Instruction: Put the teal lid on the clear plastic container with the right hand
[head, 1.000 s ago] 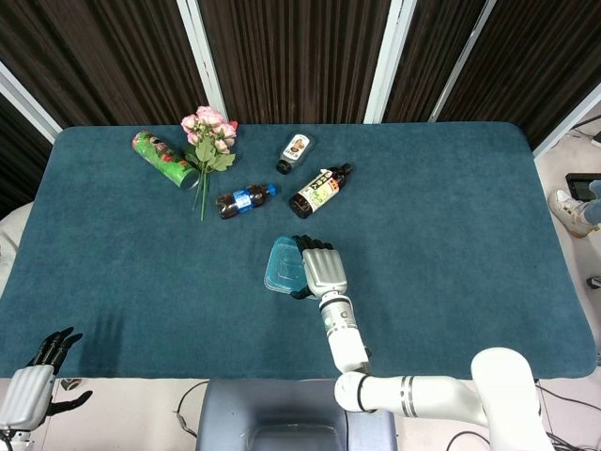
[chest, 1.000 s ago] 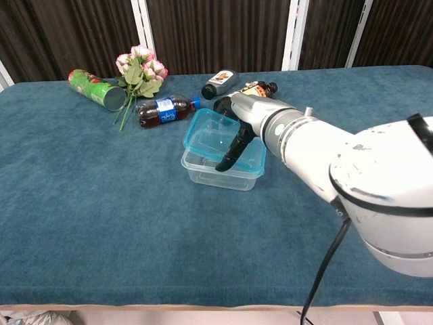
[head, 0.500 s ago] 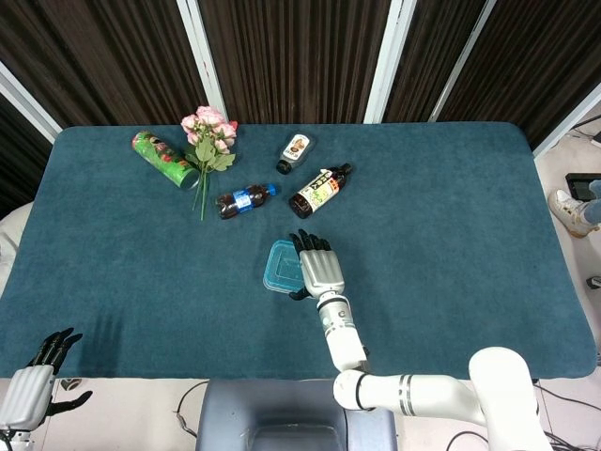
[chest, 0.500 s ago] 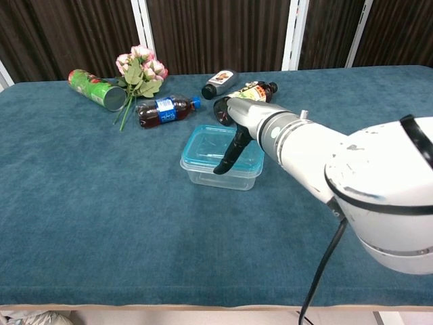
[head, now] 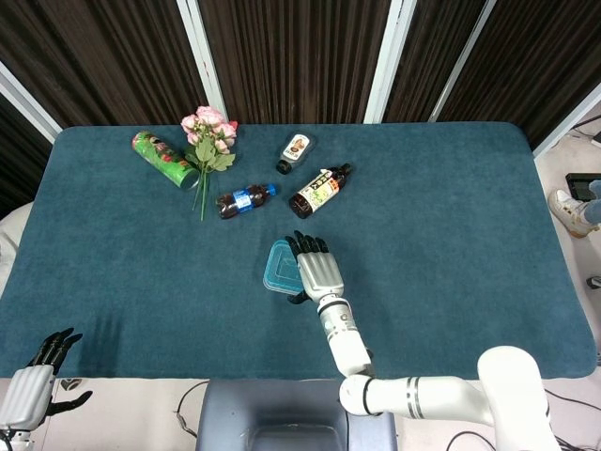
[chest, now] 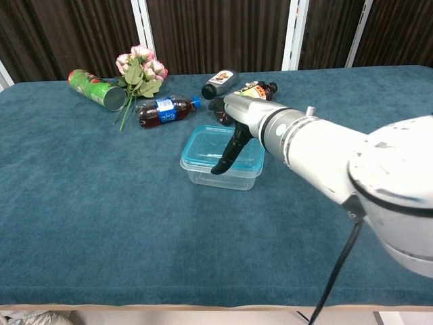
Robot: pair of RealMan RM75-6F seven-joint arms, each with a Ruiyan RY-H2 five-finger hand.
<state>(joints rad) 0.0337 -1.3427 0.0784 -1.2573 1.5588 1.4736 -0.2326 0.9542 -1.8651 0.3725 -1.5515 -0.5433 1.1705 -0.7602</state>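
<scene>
The teal lid (head: 280, 266) (chest: 213, 143) lies flat on top of the clear plastic container (chest: 203, 175) near the middle of the table. My right hand (head: 315, 266) (chest: 237, 125) lies over the lid's right side with its fingers stretched out. Its thumb is at the container's near edge. It grips nothing that I can see. My left hand (head: 38, 376) hangs below the table's near left corner in the head view, fingers apart and empty.
Behind the container lie a cola bottle (head: 246, 199), a dark labelled bottle (head: 319, 191) and a small bottle (head: 295, 150). A green can (head: 164, 159) and pink flowers (head: 210, 136) lie at the back left. The blue cloth (head: 451, 216) covers the table.
The lid was tilted on the container a second ago and now sits level on it. My right hand has shifted slightly left. The left hand has not moved.
</scene>
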